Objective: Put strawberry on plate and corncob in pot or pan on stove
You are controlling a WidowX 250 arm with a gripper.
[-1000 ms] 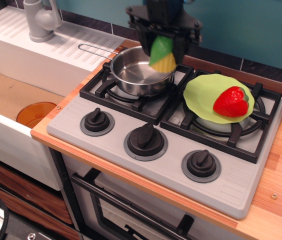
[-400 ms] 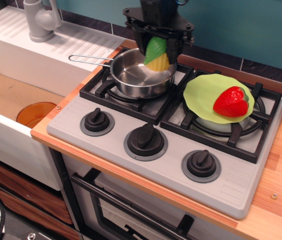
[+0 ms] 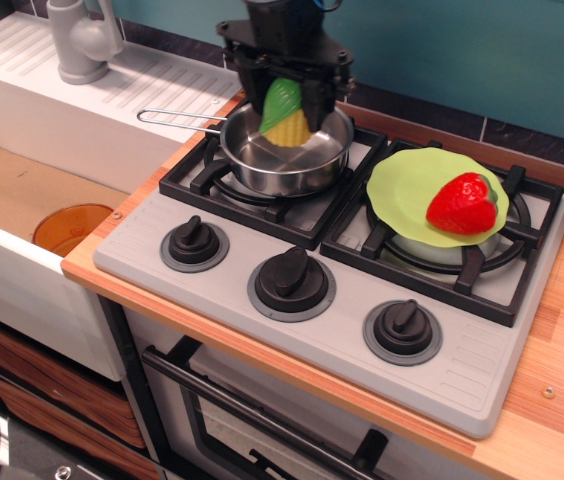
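Leftward and lower than a second ago, the gripper [image 3: 284, 105] is now carrying the corncob [image 3: 285, 113] over the middle of the pot [image 3: 284, 148], where before it was hanging nearer the pot's right rim; the pot's wire handle is pointing to the left. Taking the stove [image 3: 462, 375] as the landmark and working from its front edge backward: three black knobs are sitting along its near grey panel, untouched. Behind them, on the right burner, the plate [image 3: 402, 185] is lying flat across the grate with the strawberry [image 3: 461, 204] resting on its right side, so that half of the task is looking done. On the left burner the pot is standing upright, and the fingers [image 3: 320, 92] are closing on the corncob's green husk from either side, holding it yellow end down so it can drop straight into the pot. It is hanging just inside the rim; whether it is touching the bottom cannot be told. Beyond the stove's far left, a grey tap [image 3: 82, 38] is standing on the white drainer.
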